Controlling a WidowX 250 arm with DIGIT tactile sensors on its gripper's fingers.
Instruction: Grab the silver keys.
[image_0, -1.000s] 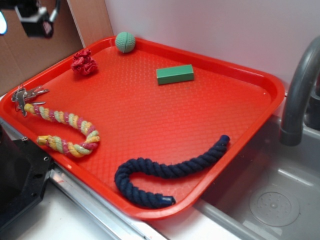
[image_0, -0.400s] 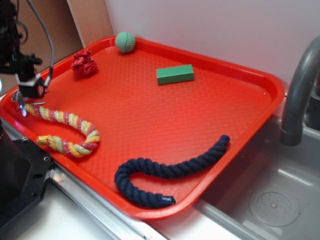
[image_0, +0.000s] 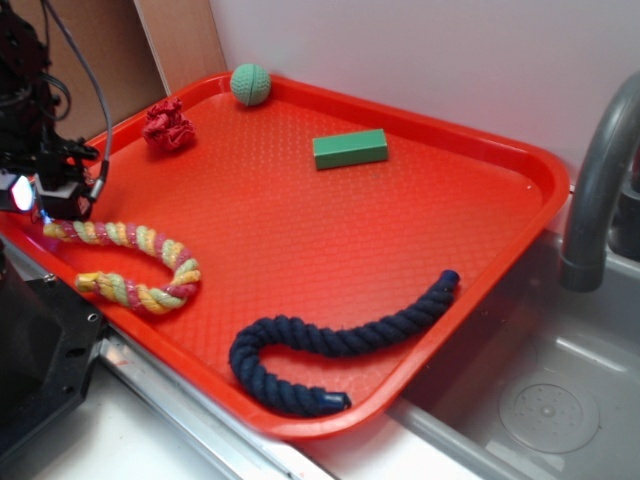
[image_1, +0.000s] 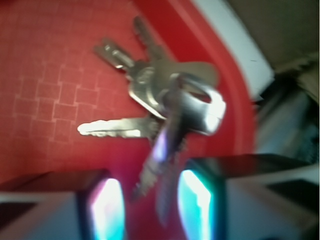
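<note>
Keys: silver keys (image_1: 170, 100) lie at tray (image_0: 520, 160) rim, 9 o'clock side, just above the braided rope (image_0: 140, 250) end. Gripper (image_1: 150, 207) over them, jaws apart, one dangling blade between. Light, stiff, slippery, floppy; pinch the overlapped heads near the ring.

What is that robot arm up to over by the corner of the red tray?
It is going after the silver keys, which lie on the red tray near its rim. The gripper sits right over them with its jaws open, one key poking into the gap between the fingers, but nothing is clamped yet. In the exterior view the arm hides the keys, just beside the end of the pink-yellow-green rope. The other things on the tray lie apart from the arm.
</note>
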